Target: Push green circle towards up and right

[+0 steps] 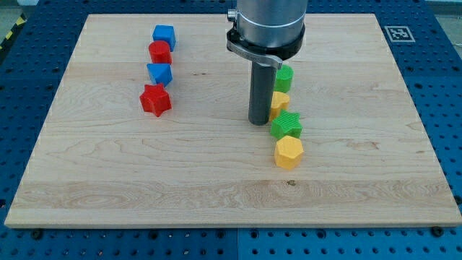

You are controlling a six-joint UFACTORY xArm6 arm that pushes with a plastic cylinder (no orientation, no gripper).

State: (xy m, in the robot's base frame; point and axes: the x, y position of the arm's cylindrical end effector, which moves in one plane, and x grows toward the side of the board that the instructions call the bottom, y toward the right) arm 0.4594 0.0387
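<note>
While the dark rod stands upright just right of the frame's centre, my tip [258,121] rests on the wooden board [216,180], just left of a column of four blocks. With no gripper on this arm, there is nothing to clench or release; the rod simply touches down on the wood.

Topmost in that column is the green circle [284,76], partly hidden behind the rod's grey mount, up and to the right of my tip. Below it sits a small yellow block [279,101], its shape unclear, right beside the rod. Next comes a green star [286,126], just right of my tip and slightly lower, then a yellow hexagon [288,153] nearest the frame's bottom.

Well apart, in the upper left of the frame, a second column runs downward: a blue cube [164,36], a red block [159,52], a blue block [159,73] and a red star [155,100].
</note>
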